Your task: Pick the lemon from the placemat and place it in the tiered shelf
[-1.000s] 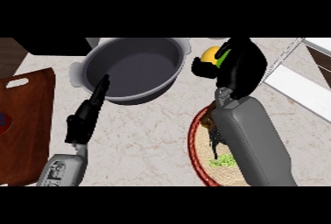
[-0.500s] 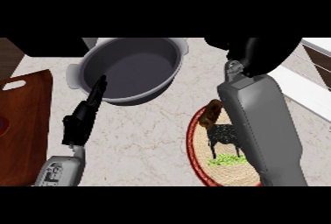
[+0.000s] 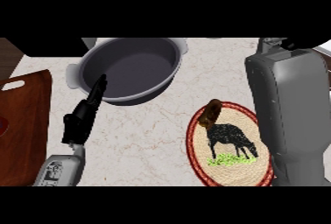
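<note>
No lemon shows anywhere in the head view. The round woven placemat (image 3: 226,166), red-rimmed with a black sheep picture, lies at the lower right with a brown lump (image 3: 211,113) on its far edge. My right forearm (image 3: 291,109) runs up the right side, covering the placemat's right rim. Only a black sliver of my right hand (image 3: 302,42) shows at the top edge, so what it holds is hidden. My left hand (image 3: 84,116) rests open at the left, fingers straight, tips beside the pot. The tiered shelf is out of sight but for a small white piece at the upper right edge.
A big grey pot (image 3: 132,68) with side handles stands at the upper left of the marble counter (image 3: 149,144). A brown wooden cutting board (image 3: 22,127) lies along the left edge.
My right hand, which held the yellow lemon a second ago, has travelled up and right until it passed the top edge, lemon with it. The left hand has stayed put.
</note>
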Controlling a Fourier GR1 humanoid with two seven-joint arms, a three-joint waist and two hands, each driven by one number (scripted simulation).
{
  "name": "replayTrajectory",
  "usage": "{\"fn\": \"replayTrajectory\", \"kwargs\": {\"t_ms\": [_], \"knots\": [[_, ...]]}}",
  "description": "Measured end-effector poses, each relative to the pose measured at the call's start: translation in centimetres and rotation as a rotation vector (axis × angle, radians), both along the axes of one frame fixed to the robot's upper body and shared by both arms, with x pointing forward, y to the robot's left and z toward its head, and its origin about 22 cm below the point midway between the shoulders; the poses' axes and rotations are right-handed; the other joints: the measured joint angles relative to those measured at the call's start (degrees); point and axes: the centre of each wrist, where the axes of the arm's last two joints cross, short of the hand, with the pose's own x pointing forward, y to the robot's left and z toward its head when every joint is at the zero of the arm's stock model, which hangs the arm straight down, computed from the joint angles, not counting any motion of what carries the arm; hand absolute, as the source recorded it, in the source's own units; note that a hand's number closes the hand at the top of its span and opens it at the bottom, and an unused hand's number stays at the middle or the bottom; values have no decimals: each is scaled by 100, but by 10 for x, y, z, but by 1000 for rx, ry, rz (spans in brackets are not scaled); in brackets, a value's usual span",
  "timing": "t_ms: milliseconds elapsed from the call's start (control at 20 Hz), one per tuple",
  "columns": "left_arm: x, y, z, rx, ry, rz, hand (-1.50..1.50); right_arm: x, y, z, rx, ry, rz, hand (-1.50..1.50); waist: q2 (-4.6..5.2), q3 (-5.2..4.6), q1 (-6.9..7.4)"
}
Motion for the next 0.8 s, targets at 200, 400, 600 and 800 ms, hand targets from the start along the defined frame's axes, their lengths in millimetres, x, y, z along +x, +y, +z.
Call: {"fn": "replayTrajectory", "kwargs": {"t_ms": [200, 400, 600, 800], "knots": [[-2, 0, -1, -4, 1, -1, 0, 4, -20, 19, -21, -14, -65, 150, 2, 2, 10], [1, 0, -3, -10, -14, -2, 0, 7, -44, 33, -40, -20, -109, 150, 1, 10, 11], [-5, 2, -3, -6, -9, 1, 0, 10, -65, 38, -54, -6, -145, 150, 3, 5, 21], [-2, 0, -3, -2, -13, -3, 0, 13, -85, 39, -92, 24, -181, 150, 6, 8, 17]]}}
